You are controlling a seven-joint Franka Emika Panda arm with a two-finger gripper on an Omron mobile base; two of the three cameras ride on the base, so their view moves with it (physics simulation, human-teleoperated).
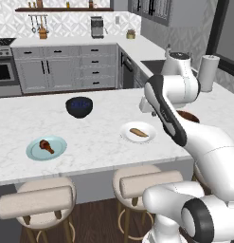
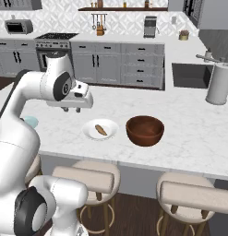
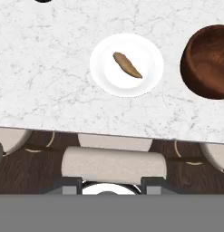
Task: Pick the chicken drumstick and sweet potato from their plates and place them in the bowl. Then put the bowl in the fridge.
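One gripper (image 2: 71, 109) above the counter (image 1: 99, 137), its opening unclear, holding nothing, one sweet potato (image 3: 127, 65) on a white plate (image 3: 147, 79) below-ahead, one wooden bowl (image 3: 208, 61) beside that, one chicken drumstick (image 1: 46, 146) on a teal plate (image 1: 59, 151) farther off, one dark bowl (image 1: 79, 107)

Dark bowl (image 1: 79, 106) on counter (image 1: 94, 137); stools (image 1: 40, 201) below.

We see a white marble counter (image 1: 99, 137) carrying four dishes. In the left base view, the dark blue bowl (image 1: 79, 106) sits at twelve o'clock, the teal plate (image 1: 46, 148) at eight, the white plate (image 1: 138, 133) at four, and the wooden bowl (image 2: 145, 130) just beside the white plate.
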